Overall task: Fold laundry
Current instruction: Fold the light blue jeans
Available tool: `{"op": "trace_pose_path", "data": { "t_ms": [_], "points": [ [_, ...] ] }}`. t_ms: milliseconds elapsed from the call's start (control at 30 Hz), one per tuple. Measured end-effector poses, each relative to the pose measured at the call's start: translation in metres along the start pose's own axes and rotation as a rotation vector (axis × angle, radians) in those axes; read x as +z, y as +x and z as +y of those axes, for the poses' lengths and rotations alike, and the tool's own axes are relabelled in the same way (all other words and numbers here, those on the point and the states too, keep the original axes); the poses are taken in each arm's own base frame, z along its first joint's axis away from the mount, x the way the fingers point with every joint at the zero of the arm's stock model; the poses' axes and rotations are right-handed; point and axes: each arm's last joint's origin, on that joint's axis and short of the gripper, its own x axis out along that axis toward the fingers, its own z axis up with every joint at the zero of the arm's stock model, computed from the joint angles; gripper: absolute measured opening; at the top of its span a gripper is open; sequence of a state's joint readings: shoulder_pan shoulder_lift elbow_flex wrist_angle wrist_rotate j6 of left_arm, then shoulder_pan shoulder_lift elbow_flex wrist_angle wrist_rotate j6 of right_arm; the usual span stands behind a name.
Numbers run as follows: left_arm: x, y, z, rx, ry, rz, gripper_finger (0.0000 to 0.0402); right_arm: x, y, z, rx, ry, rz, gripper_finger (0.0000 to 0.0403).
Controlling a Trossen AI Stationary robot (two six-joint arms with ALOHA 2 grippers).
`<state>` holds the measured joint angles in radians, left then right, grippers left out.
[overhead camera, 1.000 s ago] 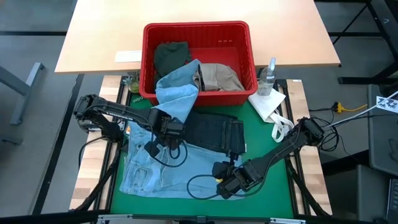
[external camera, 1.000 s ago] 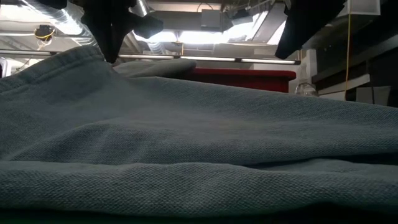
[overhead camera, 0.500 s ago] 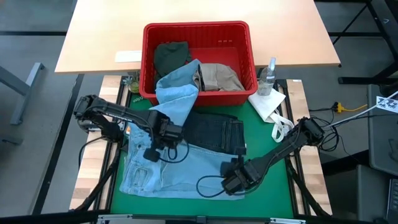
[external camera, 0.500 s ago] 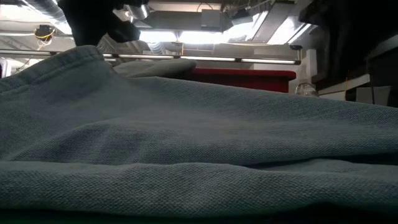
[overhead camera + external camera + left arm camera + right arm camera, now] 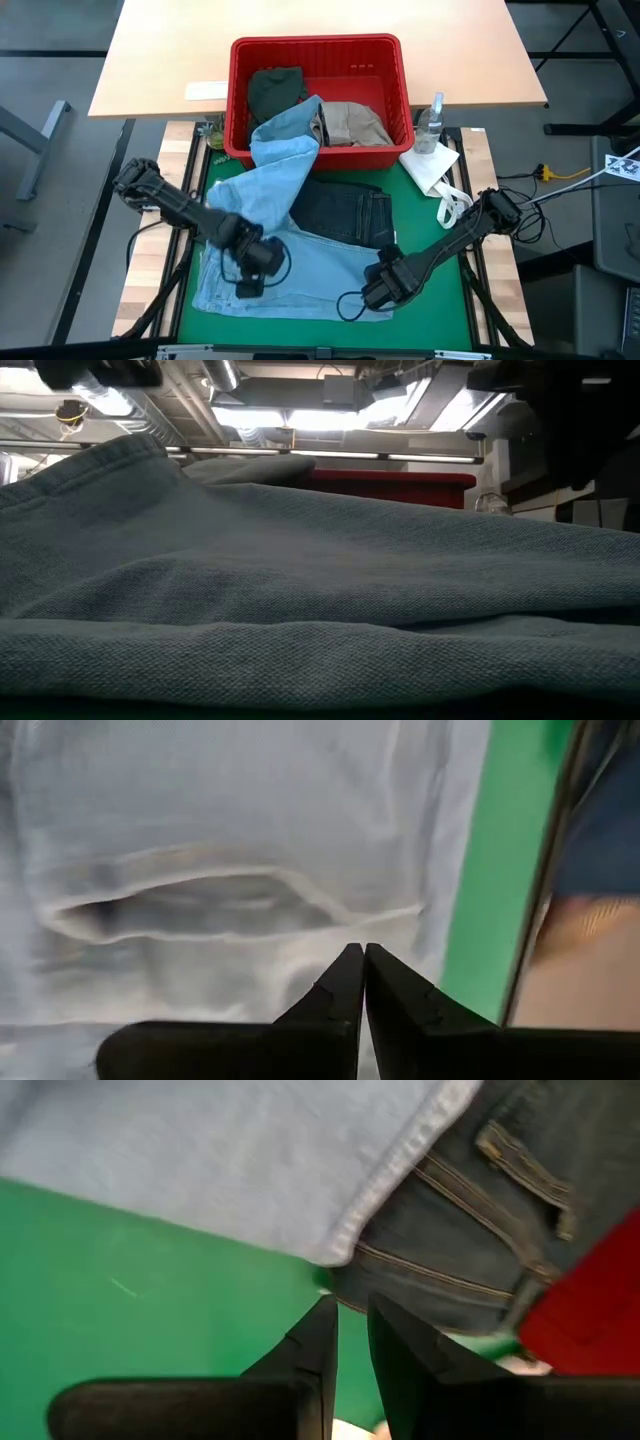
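Light blue denim (image 5: 290,255) lay spread on the desk's (image 5: 440,300) green mat, running toward twelve o'clock into the basket (image 5: 318,52). Left tool (image 5: 247,285), clenched empty, hovered over its seven-o'clock corner; right tool (image 5: 372,293), slightly parted and empty, waited at five o'clock.

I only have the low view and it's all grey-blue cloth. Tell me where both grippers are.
Observer: Left gripper is over the light blue denim, near its front left part, fingers shut with nothing between them.
Operator: Now the right.
Observer: Right gripper is at the denim's front right edge, jaws slightly apart, nothing held.
Operator: Say what's left in the basket.
Observer: The red basket holds a dark olive piece and a beige khaki piece; dark navy jeans lie on the mat.
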<state>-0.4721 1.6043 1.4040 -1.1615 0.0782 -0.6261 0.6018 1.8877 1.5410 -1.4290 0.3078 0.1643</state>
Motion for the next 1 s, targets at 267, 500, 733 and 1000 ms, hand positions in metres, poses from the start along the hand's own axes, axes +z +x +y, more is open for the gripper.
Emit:
{"op": "trace_pose_path", "data": {
  "t_ms": [267,500,733,1000],
  "points": [
    [-0.025,0.002,-0.043,0.054,-0.153,-0.196,0.0009,-0.005,0.006,0.0,-0.055,-0.128,0.046,0.006],
    [-0.034,0.006,-0.054,0.105,-0.26,-0.293,0.0059,-0.01,0.018,0.003,-0.061,-0.153,0.095,0.006],
    [-0.027,0.034,-0.058,0.125,-0.246,-0.167,0.013,-0.01,0.02,0.004,-0.051,-0.153,0.102,0.006],
    [-0.019,0.061,-0.058,0.149,-0.288,-0.06,0.0148,-0.01,0.02,0.005,-0.008,-0.148,0.106,0.006]
  ]
}}
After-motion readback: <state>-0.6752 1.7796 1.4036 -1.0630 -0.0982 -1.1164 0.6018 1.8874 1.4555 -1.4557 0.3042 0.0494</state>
